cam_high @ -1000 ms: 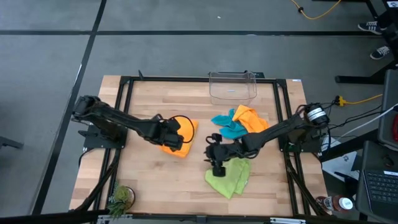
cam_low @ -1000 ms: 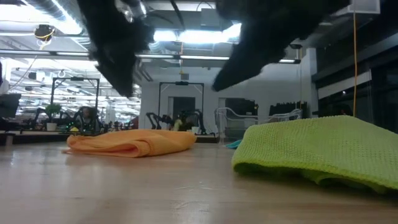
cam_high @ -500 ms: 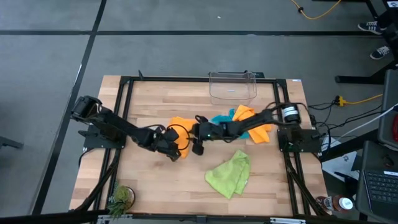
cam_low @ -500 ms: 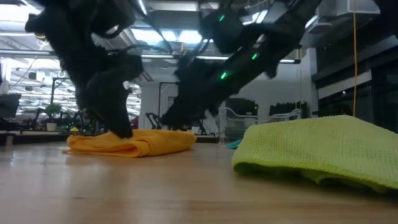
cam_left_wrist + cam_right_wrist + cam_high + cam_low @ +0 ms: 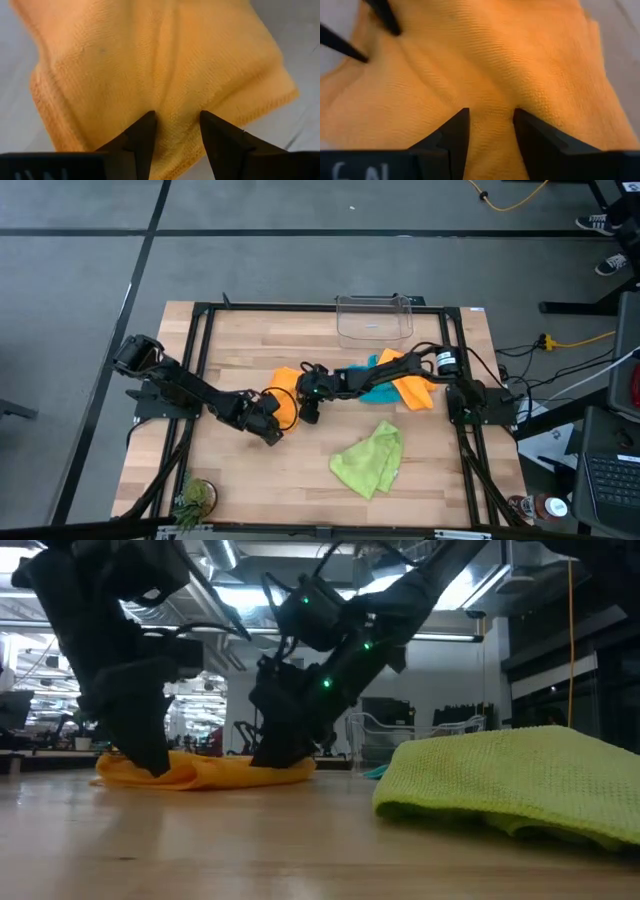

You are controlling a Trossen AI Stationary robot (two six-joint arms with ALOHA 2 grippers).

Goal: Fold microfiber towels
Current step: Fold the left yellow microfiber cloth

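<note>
Two grippers, left [image 5: 272,418] and right [image 5: 305,398], press parted fingers into one folded orange microfiber towel [image 5: 285,380] at mid-table; only wrist views show nothing clamped. Half a second earlier both sat farther right.

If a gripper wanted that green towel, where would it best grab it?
Probably at the pointed corner nearest the orange towels, coming straight down from above. The green towel lies crumpled and loosely doubled on the table, clear of both arms, and that corner sticks out free, so it should lift without dragging the folds.
</note>
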